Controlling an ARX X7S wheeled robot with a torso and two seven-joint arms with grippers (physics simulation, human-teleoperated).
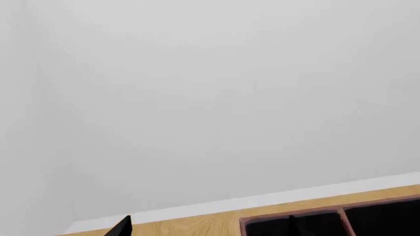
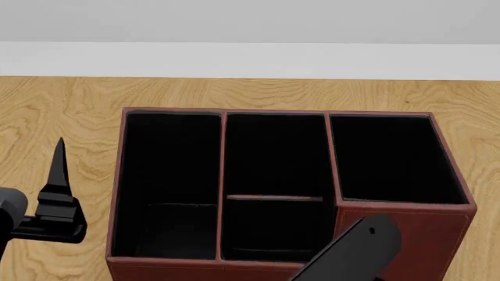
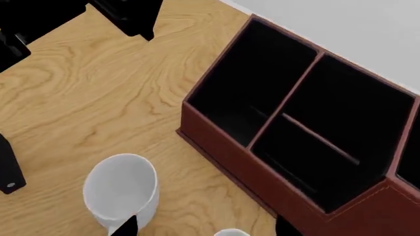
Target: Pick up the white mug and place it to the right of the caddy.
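Fingertips only of the right gripper (image 3: 200, 227) at the right wrist view's edge, spread wide apart, gripping nothing, poised over wood-grain tabletop (image 3: 98, 98) between plain glossy white mug (image 3: 121, 191) and caddy. Mug upright, mouth open, standing just beside the near long wall of the large red-brown leather-look caddy (image 3: 262, 169), apart from it; handle partly visible. Black-lined compartments, one end section taller. Left gripper (image 2: 58, 187) beside the caddy's left wall; opening impossible to tell.
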